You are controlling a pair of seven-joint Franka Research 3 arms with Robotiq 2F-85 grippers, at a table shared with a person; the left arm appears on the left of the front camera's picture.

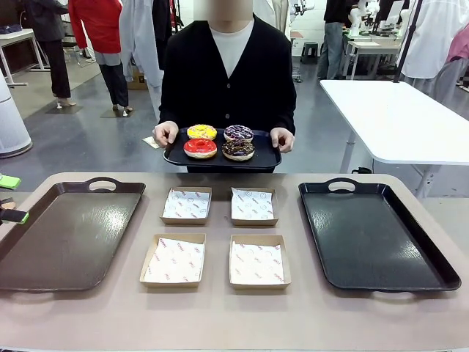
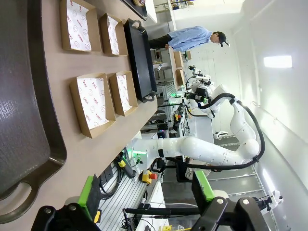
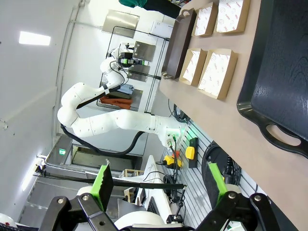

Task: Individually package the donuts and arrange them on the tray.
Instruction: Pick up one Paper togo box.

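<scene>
the left tool [image 2: 144, 192] hangs spread off the near left corner of the counter [image 1: 220, 315], its green pads [image 2: 89, 197] wide apart with nothing between them; from the front, the left tool [image 1: 9, 198] shows as two green tips at the left edge. the right tool [image 3: 159, 187] is spread just as wide off the near right side, nothing between its pads [image 3: 103, 185], and looks back along the counter edge. nearest the left tool lies a large brown tray [image 1: 73, 235], its handle at the far end, nothing on it. nearest the right tool lies a large black tray [image 1: 374, 235], likewise bare. between the two trays sit four shallow cardboard boxes [image 1: 186, 205] in a two-by-two square, each lined with printed white paper and holding nothing. the donuts [image 1: 220, 141] are beyond the far edge of the counter, off its surface, on a small black tray [image 1: 264, 158] that the person holds level with both hands [image 1: 165, 133], one at each end. on it, the yellow donut [image 1: 201, 132] is far left, the purple donut [image 1: 238, 133] far right, the red donut [image 1: 200, 148] near left and the chocolate donut [image 1: 238, 149] near right, packed close together. both tools are well apart from the donuts.
</scene>
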